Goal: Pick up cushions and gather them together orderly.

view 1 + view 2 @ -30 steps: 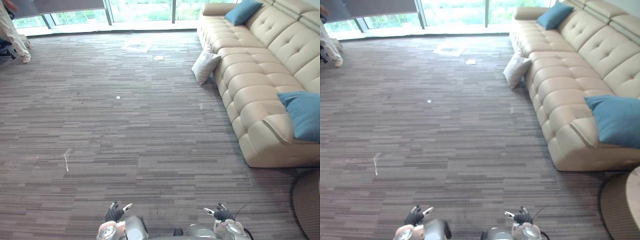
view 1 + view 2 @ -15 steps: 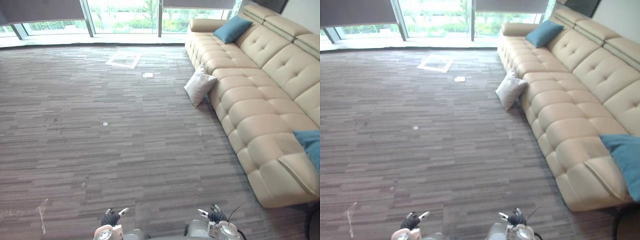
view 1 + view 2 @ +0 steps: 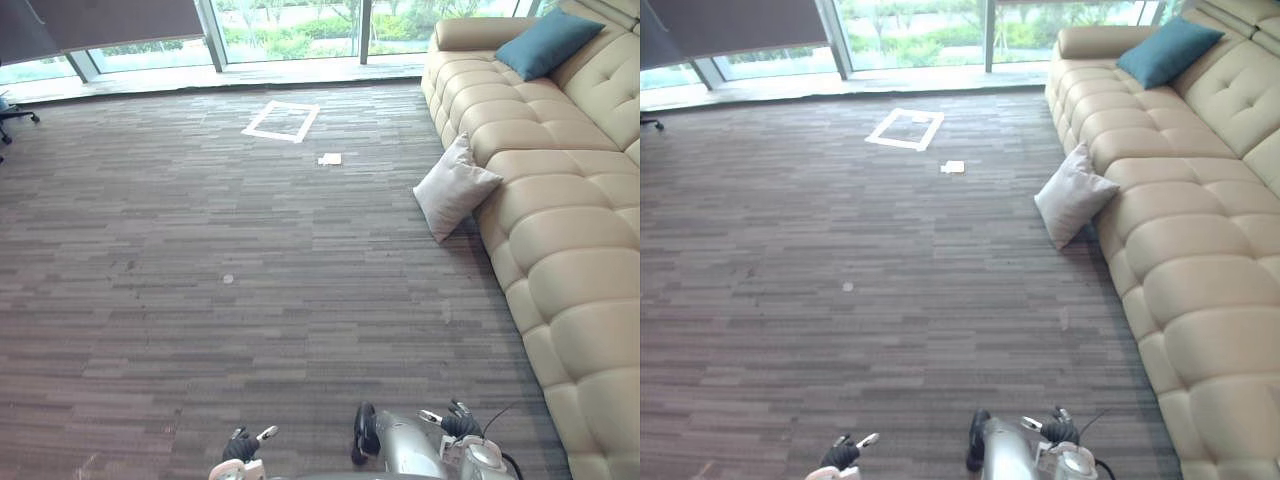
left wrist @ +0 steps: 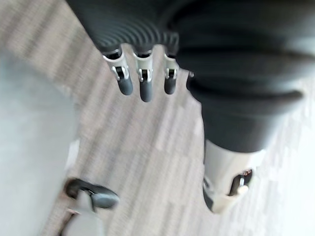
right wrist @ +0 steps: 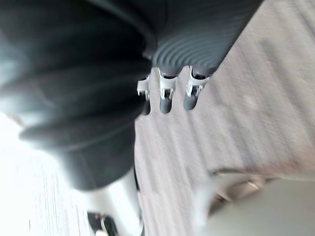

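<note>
1. The striped grey carpet (image 3: 200, 250) spreads open ahead of both hands and to the left of them; it ends at the window wall (image 3: 290, 20) far ahead.
2. A cream tufted sofa (image 3: 560, 200) borders the floor on the right-hand side; it runs from just beside the right hand away to the windows.
3. A blue cushion (image 3: 548, 42) leans at the sofa's far end by the armrest, well ahead and to the right of both hands; it is plain and plump.
4. A pale grey cushion (image 3: 455, 188) stands tilted on the carpet against the sofa front, ahead of the right hand and nearer than the blue one; one corner points up.
5. The right hand (image 3: 458, 425) hangs low near the sofa, fingers straight, holding nothing; the left hand (image 3: 243, 447) is beside it, well apart, fingers likewise slack and empty.
6. A white taped square (image 3: 281, 120) lies far ahead of the left hand; a paper scrap (image 3: 330, 158) lies just beside it.
</note>
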Available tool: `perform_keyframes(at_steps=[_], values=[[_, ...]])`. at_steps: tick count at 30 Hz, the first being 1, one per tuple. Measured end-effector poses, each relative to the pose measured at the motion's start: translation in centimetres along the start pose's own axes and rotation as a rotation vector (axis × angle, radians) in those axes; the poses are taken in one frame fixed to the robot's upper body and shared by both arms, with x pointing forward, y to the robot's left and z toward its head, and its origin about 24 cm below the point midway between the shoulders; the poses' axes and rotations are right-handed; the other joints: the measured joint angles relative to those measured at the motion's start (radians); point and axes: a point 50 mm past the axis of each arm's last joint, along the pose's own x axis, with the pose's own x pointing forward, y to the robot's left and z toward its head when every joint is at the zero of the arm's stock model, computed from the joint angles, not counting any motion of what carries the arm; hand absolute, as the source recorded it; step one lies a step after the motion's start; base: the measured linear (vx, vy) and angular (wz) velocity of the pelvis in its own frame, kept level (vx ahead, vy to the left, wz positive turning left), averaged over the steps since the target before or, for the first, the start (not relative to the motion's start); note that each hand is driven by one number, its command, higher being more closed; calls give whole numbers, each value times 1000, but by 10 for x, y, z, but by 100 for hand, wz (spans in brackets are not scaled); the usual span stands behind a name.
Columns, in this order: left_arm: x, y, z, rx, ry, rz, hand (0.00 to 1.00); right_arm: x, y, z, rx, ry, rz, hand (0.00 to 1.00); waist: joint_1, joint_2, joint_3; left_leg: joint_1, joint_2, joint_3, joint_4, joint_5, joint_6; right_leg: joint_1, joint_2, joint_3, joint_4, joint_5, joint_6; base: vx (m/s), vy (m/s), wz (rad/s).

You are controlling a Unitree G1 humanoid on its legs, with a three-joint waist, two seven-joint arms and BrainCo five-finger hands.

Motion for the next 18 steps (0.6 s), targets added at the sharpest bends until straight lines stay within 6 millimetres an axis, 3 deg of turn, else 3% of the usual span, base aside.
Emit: perform_keyframes(at_steps=[2, 3, 4, 6, 7, 8, 9, 10, 11, 12, 13, 14, 15, 16, 18], values=[[1, 1, 8, -3, -34, 1, 0, 1, 5, -1, -16, 15, 16, 0, 13, -17, -1, -133, -33, 84, -215, -50, 45, 140, 1, 27, -112, 12, 6, 615, -139, -34], [1, 1, 10, -8, -40, 0, 0, 1, 6, -1, -16, 18, 17, 0, 17, -18, 0, -152, -55, 85, -293, -50, 45, 158, -2, 35, -127, 10, 11, 568, -19, -46], [2, 0, 13, -19, -51, -1, 0, 1, 7, -2, -2, 20, 18, 0, 25, -19, 3, -193, -118, 58, -537, -30, 43, 200, -15, 54, -163, -1, 29, 422, 27, -43], [2, -5, 15, -30, -61, -7, 0, -1, 8, -6, 1, 31, 11, 0, 46, -3, 10, -239, -177, -16, -854, 75, 5, 270, -11, 92, -235, -24, 63, 483, 95, -56], [2, -6, 15, -36, -64, -8, 0, -1, 8, -8, -1, 35, 10, 0, 53, 4, 8, -252, -175, -21, -881, 84, -4, 284, -6, 104, -247, -29, 69, 581, 252, -65], [2, -7, 16, -45, -68, -10, 0, -1, 3, -9, -7, 38, 1, 0, 60, 11, 4, -284, -164, -17, -878, 117, 21, 319, -8, 115, -257, -69, 86, 672, 312, -54], [2, 0, 18, -39, -77, 5, 0, -3, 10, -15, 5, 52, 12, 0, 63, -29, -13, -281, -198, 2, -832, 191, 74, 330, -61, 130, -205, -131, 128, 589, 276, -47], [2, 3, 18, -40, -77, 11, 0, -4, 11, -17, 9, 57, 12, 0, 61, -41, -25, -280, -210, 10, -823, 196, 85, 327, -80, 132, -181, -147, 140, 575, 191, -41], [2, 2, 15, -39, -62, 15, 0, -6, 8, -22, 9, 68, 5, 0, 55, -58, -39, -277, -228, 28, -794, 219, 127, 265, -119, 145, -15, -178, 184, 710, 236, -44], [4, 5, 16, -27, -57, 26, 0, -5, 10, -22, 30, 71, 8, 0, 59, -70, -41, -232, -257, 43, -798, 194, 162, 150, -184, 160, 277, -160, 215, 842, 289, -39], [4, 8, 16, -19, -54, 30, 0, -5, 13, -20, 37, 66, 12, 0, 56, -83, -37, -208, -271, 47, -811, 183, 168, 111, -210, 158, 372, -128, 229, 666, 262, -15], [5, 12, 19, -8, -57, 37, 0, -5, 18, -19, 49, 61, 24, 0, 49, -108, -28, -148, -306, 48, -850, 159, 169, 46, -261, 156, 539, -29, 229, 643, 241, 15], [6, 14, 19, 14, -42, 43, 0, -5, 23, -18, 56, 56, 34, 0, 43, -116, -15, -49, -340, 36, -904, 139, 167, -8, -308, 138, 703, 8, 218, 748, 247, 25], [6, 12, 15, 36, -24, 34, 0, -4, 21, -15, 53, 39, 32, 0, 37, -107, -13, 43, -341, 14, -937, 108, 178, -49, -316, 88, 767, -26, 186, 739, 220, 28], [6, 7, 11, 86, -8, 14, 0, -4, 20, -11, 48, 19, 30, 0, 32, -87, -12, 148, -326, 0, -973, 79, 180, -107, -306, 7, 746, -114, 157, 602, 78, 33]])
